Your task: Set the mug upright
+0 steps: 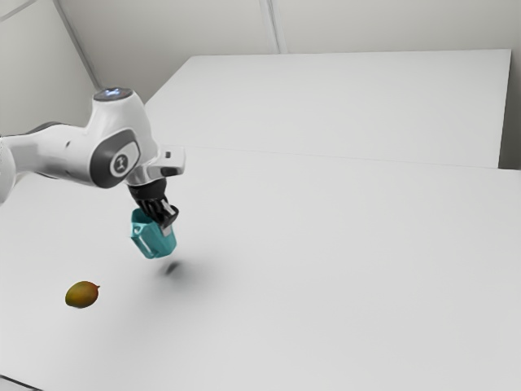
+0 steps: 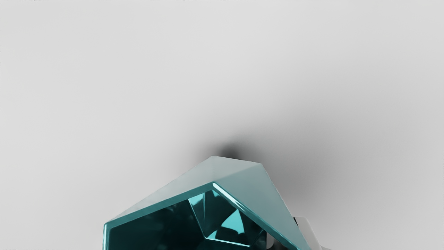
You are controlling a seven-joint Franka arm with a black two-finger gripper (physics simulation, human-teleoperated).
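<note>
Teal mug [image 1: 152,239] is hanging tilted above the table [image 1: 342,277], the tool [image 1: 168,223] gripping its wall; placing is seemingly calling for levelling, then lowering.

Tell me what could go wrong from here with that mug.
The gripper holds the mug tilted above the table: lowered at that slant, it could land on an edge and tip over. The fingers seem to pinch one wall, so the mug might swivel or slip. If dropped, it might roll into the mango nearby.
</note>
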